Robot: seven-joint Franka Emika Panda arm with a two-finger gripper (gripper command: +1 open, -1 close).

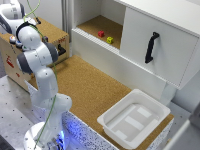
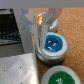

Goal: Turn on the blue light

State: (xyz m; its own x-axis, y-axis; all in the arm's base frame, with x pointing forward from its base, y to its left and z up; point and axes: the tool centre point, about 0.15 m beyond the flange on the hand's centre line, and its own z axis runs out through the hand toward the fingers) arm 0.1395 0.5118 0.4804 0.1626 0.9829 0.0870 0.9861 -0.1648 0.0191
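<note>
In the wrist view a round blue button (image 2: 54, 46) sits in a grey ring, with a green button (image 2: 62, 77) beside it. My gripper (image 2: 39, 48) is shut and empty. Its fingertips point down at the rim of the blue button's ring, on the side away from the button's middle. I cannot tell whether they touch it. A small orange glow shows between the fingers higher up. In the exterior view the gripper (image 1: 61, 50) hangs over the wooden box (image 1: 50, 32) at the far left. The buttons are hidden there.
A white cabinet with a black handle (image 1: 151, 47) stands at the back. Its open shelf holds a red block (image 1: 101, 34) and a yellow-green block (image 1: 110, 39). A white tray (image 1: 134, 117) sits at the front right of the cork table (image 1: 90, 85).
</note>
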